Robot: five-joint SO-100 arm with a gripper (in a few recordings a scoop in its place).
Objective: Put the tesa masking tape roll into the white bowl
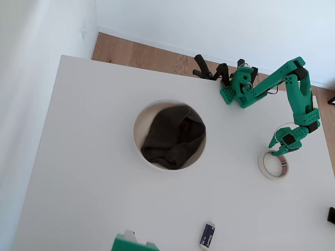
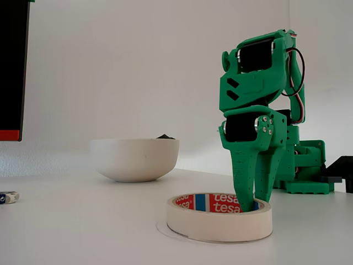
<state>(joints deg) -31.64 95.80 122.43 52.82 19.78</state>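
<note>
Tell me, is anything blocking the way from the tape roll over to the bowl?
Nothing visible does. The tape roll lies on bare table, and the stretch between it and the white bowl holds no objects. The end effector already reaches into the ring.

Tape roll [image 1: 273, 164]: cream-white ring, red-and-blue printed core, lying flat, right side of overhead view.
White bowl [image 1: 137, 137]: large, round, upright, dark grey cloth inside, centre, well apart from roll.

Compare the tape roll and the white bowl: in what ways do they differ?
The tape roll is a low flat ring, far narrower than the white bowl, which stands taller. The roll's inner core is printed red and blue; the bowl holds dark grey cloth. The gripper reaches into the roll, not the bowl. Both are round, cream-white, and rest on the table.
</note>
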